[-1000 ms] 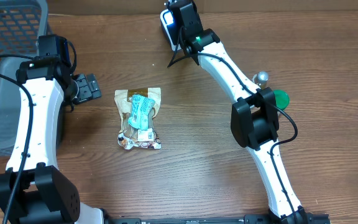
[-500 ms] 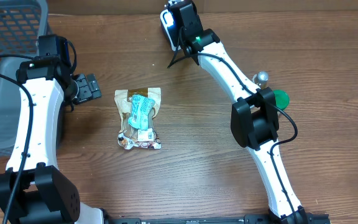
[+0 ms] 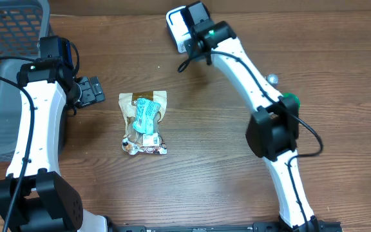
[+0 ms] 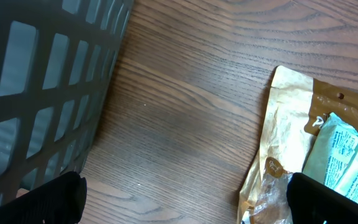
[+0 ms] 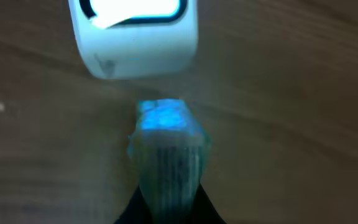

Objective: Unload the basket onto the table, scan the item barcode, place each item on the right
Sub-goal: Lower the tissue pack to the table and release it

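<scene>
The item, a tan and clear snack bag (image 3: 144, 122) with a light-blue label, lies flat mid-table; its top edge shows in the left wrist view (image 4: 316, 155). My left gripper (image 3: 94, 90) hovers open left of the bag, with bare wood between its fingers (image 4: 185, 199). A white scanner (image 3: 180, 27) with a bright, dark-rimmed window sits at the far edge. My right gripper (image 3: 195, 44) is beside it, shut on a blue-green ridged piece (image 5: 166, 155) that points at the scanner (image 5: 134, 34). That view is blurred, so I cannot tell whether the piece joins the scanner.
A dark grey mesh basket (image 3: 5, 38) fills the far left corner and stands close to my left wrist (image 4: 42, 74). A small silver knob (image 3: 272, 78) and a green round thing (image 3: 292, 100) lie by the right arm's elbow.
The right arm has swung rightward, elbow and wrist alike, uncovering more of the white scanner. The left arm and the bag have not moved.
</scene>
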`<state>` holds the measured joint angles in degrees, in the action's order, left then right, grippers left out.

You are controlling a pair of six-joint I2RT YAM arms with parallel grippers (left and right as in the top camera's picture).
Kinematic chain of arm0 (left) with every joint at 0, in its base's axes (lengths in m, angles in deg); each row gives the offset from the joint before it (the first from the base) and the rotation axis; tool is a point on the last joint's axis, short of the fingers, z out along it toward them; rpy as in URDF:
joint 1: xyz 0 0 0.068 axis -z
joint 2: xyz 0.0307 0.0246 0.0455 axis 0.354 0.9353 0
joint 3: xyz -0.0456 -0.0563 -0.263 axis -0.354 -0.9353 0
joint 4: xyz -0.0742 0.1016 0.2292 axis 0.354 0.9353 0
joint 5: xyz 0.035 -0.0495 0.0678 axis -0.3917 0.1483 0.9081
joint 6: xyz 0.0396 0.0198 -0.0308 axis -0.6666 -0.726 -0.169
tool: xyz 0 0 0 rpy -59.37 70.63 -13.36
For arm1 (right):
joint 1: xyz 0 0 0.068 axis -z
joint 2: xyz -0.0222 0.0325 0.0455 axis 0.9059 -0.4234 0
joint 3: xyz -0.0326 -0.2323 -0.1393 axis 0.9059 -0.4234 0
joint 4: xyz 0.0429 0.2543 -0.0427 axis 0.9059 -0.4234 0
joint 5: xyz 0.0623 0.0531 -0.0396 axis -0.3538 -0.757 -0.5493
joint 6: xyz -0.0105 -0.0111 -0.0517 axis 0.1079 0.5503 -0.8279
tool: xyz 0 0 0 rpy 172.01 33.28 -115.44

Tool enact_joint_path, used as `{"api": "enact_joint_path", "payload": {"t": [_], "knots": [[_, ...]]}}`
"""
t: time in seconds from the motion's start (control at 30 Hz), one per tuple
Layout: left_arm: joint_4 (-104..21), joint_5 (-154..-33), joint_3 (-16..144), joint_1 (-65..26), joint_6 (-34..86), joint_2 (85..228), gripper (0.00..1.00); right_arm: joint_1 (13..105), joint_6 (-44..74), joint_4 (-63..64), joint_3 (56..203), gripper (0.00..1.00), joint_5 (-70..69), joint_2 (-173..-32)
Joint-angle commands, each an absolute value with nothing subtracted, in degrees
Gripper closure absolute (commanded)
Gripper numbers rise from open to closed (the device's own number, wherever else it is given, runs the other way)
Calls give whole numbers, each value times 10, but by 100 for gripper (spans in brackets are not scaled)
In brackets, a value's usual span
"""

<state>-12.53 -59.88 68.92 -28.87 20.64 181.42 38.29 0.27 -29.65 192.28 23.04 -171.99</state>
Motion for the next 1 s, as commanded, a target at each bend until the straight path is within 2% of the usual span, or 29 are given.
{"api": "enact_joint_path", "payload": {"t": [0.0, 0.13, 0.23, 0.67, 0.8, 0.87, 0.97], "knots": [[-125, -592, 701, -290, 200, 1805, 0, 385, 72, -415, 1925, 94, 186, -1675], [-125, -592, 701, -290, 200, 1805, 0, 391, 73, -536, 1905, 93, 84, -1681], [-125, -592, 701, -290, 200, 1805, 1, 392, 98, -570, 1878, 91, 77, -1681], [-125, -592, 701, -290, 200, 1805, 1, 392, 121, -587, 1783, 90, 77, -1681], [-125, -592, 701, -290, 200, 1805, 0, 393, 121, -587, 1783, 80, 77, -1681], [-125, -592, 701, -290, 200, 1805, 0, 393, 121, -586, 1783, 64, 81, -1681], [-125, -592, 701, -290, 200, 1805, 0, 393, 121, -584, 1783, 54, 107, -1681]]}}
